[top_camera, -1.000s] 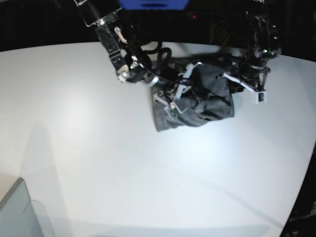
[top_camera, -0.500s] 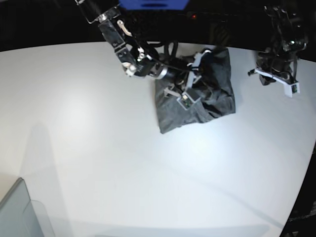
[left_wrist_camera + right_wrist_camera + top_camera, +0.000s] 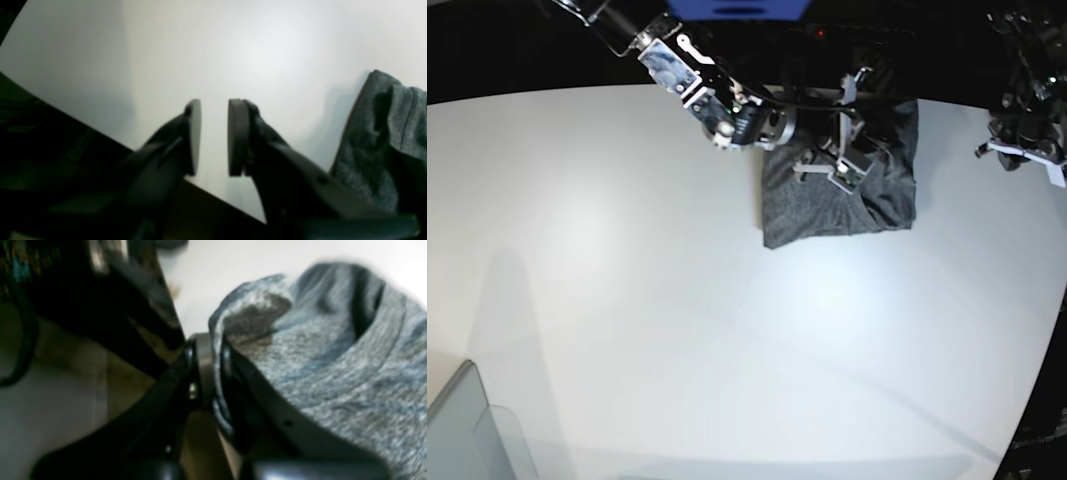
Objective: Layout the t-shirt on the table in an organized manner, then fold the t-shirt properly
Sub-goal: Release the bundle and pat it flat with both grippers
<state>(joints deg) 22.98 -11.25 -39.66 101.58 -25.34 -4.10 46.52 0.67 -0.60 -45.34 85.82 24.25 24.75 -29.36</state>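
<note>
The dark grey t-shirt [image 3: 837,195] lies bunched in a rough square near the far edge of the white table [image 3: 627,280]. My right gripper [image 3: 859,128] reaches in from the upper left and is shut on a fold of the t-shirt [image 3: 333,356]; in the right wrist view the cloth is pinched between the jaws of the right gripper [image 3: 215,340]. My left gripper [image 3: 1025,145] hangs at the far right, apart from the cloth. In the left wrist view the left gripper [image 3: 215,106] is open, its pads a narrow gap apart with nothing between them, and the t-shirt [image 3: 383,143] is off to its right.
A translucent grey bin corner [image 3: 467,430] sits at the bottom left. The table's far edge runs just behind the shirt, with darkness beyond. Its curved edge falls away at the right, close to the left arm.
The right gripper has dragged the shirt up and to the right, toward the far edge. The left gripper has left the shirt's right side and drawn away to the right.
</note>
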